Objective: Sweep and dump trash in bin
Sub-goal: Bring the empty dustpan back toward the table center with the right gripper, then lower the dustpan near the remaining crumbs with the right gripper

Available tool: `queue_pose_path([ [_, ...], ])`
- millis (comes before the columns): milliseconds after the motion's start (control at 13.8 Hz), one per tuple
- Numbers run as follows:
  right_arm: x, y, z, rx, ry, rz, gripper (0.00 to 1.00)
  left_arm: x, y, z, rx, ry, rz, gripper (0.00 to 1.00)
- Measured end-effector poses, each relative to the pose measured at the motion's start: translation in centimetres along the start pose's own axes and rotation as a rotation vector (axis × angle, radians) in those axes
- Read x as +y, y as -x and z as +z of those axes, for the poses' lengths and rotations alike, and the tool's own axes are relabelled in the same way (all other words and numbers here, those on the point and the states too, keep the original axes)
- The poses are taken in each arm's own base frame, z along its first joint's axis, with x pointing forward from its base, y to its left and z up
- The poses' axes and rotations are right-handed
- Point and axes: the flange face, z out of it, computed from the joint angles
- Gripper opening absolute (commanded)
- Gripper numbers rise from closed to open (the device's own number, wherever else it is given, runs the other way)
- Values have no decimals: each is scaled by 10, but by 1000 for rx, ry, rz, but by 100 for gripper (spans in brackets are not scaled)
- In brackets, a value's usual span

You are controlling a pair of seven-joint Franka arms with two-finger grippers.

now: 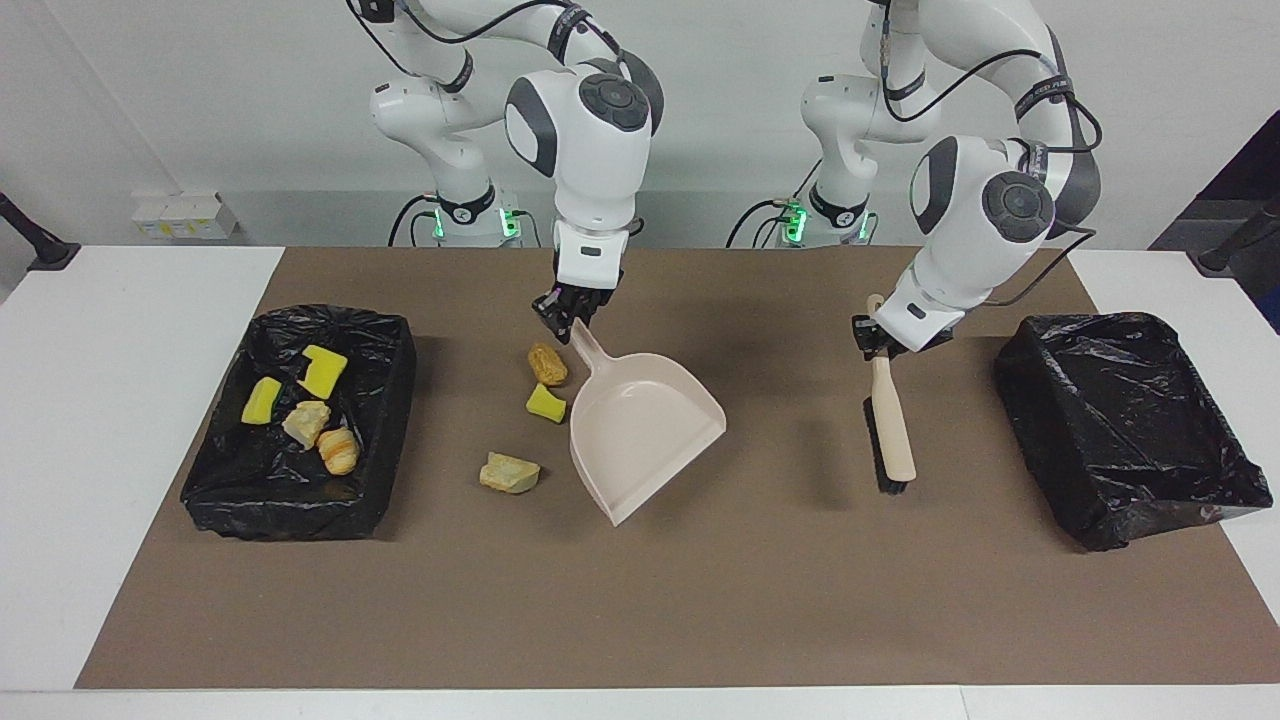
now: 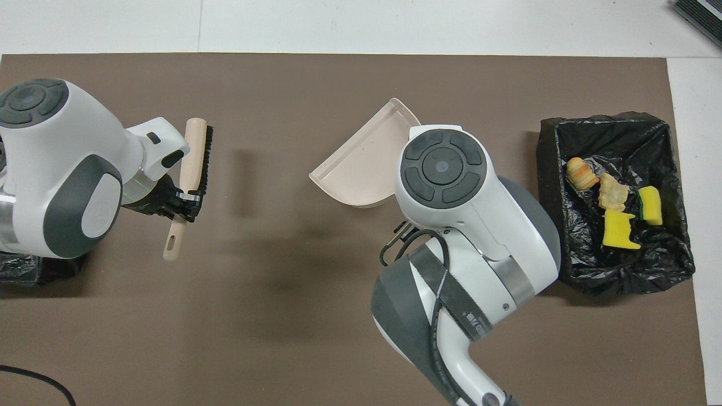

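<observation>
My right gripper (image 1: 568,318) is shut on the handle of the beige dustpan (image 1: 645,425), which hangs tilted over the middle of the mat, mouth down; the arm hides that gripper in the overhead view, where the dustpan (image 2: 361,163) shows partly. Three trash scraps lie on the mat beside the pan, toward the right arm's end: a brown chunk (image 1: 547,363), a yellow sponge piece (image 1: 545,403) and a tan chunk (image 1: 509,473). The black-lined bin (image 1: 390,340) holds several scraps (image 2: 619,230). My left gripper (image 1: 872,345) is shut on the beige brush (image 1: 890,425), bristles down above the mat.
A second black-lined bin (image 1: 1130,420) stands at the left arm's end of the brown mat with nothing showing inside. A black cable (image 2: 34,380) lies at the mat's edge nearest the robots. White table borders the mat at both ends.
</observation>
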Motion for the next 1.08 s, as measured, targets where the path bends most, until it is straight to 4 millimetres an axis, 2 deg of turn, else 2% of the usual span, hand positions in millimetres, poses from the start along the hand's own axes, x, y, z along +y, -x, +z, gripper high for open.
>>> queue_pose_path([
  [650,-2,-5,-11,27,-53,234,0,0,1,1,-2,0,-1,0],
  [867,-13,-27,-3,28,-69,348,0,7,3,5,-6,-1,13,0],
  [1084,-21,-57,6,49,-92,447,0,29,9,21,4,-6,49,0],
])
